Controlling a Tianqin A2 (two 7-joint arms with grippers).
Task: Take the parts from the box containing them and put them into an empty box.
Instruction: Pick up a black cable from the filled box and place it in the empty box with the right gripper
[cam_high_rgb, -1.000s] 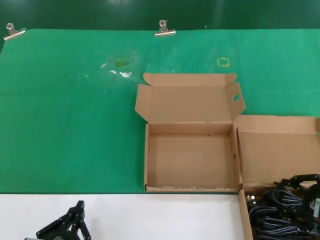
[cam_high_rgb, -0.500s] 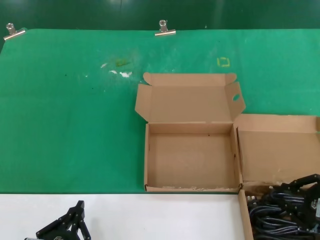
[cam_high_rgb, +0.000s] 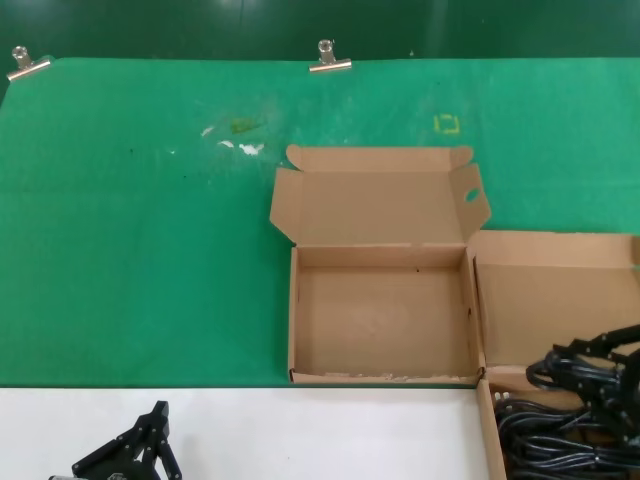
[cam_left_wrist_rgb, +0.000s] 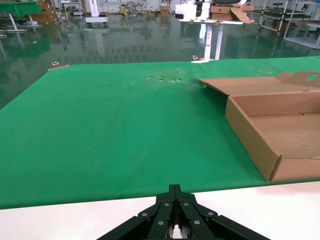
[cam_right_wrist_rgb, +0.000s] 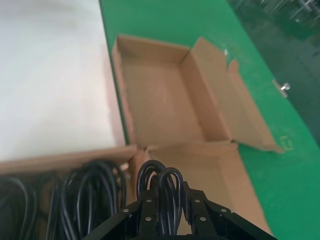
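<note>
Right gripper clamped on a cable coil over the full box; left arm parked.

The left gripper (cam_high_rgb: 140, 452) sits low over the white table edge (cam_high_rgb: 300, 430), fingers together (tips meeting in its wrist view). The empty box (cam_high_rgb: 380, 325) lies open on the green mat (cam_high_rgb: 140, 260), holed flap at its far right. Beside it, the right gripper (cam_right_wrist_rgb: 162, 212) hangs above the box containing them (cam_high_rgb: 545, 300), fingers closed around a looped cable (cam_right_wrist_rgb: 159, 182); the remaining parts (cam_high_rgb: 545, 440) lie below in that box.
</note>
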